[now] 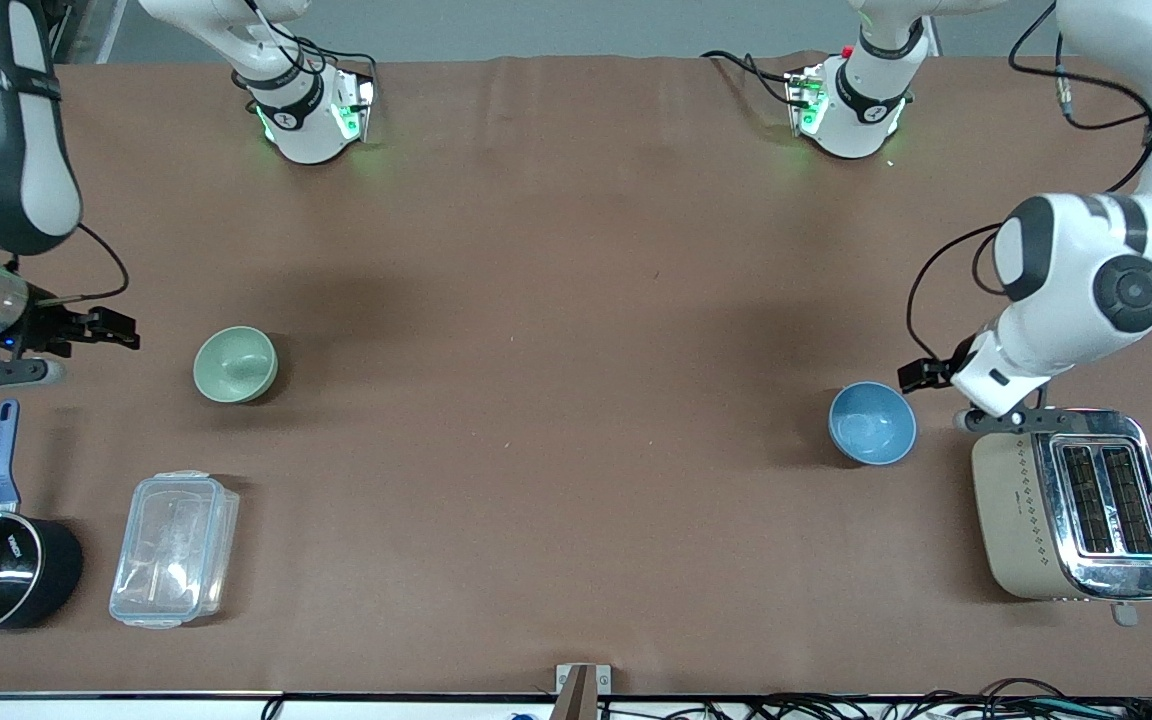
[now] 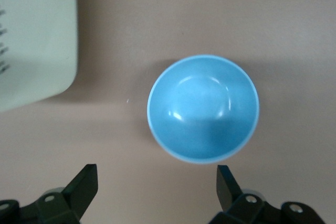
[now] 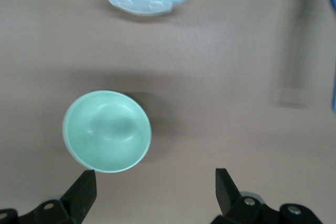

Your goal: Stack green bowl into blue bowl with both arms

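On brown table (image 1: 576, 300), both bowls sit well apart; left gripper (image 2: 157, 187) and right gripper (image 3: 156, 190) hover released.

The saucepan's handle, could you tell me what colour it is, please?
Blue; the handle shows best in the front view.
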### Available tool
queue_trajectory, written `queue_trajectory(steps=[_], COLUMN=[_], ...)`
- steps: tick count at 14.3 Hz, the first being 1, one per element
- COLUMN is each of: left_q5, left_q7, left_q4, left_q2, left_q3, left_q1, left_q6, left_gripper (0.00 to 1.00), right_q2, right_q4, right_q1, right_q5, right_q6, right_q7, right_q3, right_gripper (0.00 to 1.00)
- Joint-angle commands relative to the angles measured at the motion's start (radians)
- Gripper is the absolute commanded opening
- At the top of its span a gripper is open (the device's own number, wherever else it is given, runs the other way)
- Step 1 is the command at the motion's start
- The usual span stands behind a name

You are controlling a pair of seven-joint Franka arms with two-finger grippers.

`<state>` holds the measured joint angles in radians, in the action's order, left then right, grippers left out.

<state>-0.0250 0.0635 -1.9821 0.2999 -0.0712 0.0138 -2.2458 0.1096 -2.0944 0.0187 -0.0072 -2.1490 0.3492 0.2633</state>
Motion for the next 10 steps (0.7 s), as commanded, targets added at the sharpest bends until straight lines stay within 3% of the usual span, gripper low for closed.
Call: queue_trajectory(steps=[1,5,7,9,10], left_q5=[-0.023,-0.021,-0.021,-0.021,-0.021], left_q7=[0.005,0.021,0.03,0.032,0.032], left_q4=[-0.027,-0.035,-0.035,-0.034,-0.032], left_q2=[0.053,0.14,0.172,0.186,0.188], left_q3=[-0.002,-0.002,-0.002,-0.002,-0.002], left_q1=[0.008,0.008,0.008,0.008,0.008], left_q6=[-0.104,-0.23,-0.271,-0.279,-0.279], left_gripper=[0.9,0.78,0.68,0.51,0.38], right_q2=[-0.054,0.014,0.065,0.088,0.1], right_q4=[-0.217,-0.352,-0.363,-0.363,-0.363], right_q1=[0.001,0.02,0.024,0.036,0.049], right_q5=[0.024,0.121,0.156,0.199,0.22], right_q6=[-0.225,-0.51,-0.563,-0.565,-0.568], right_q7=[0.02,0.019,0.017,0.017,0.019], right_q3=[0.01,0.007,0.002,-0.003,-0.003], right_gripper=[1.0,1.0,0.95,0.84,0.79])
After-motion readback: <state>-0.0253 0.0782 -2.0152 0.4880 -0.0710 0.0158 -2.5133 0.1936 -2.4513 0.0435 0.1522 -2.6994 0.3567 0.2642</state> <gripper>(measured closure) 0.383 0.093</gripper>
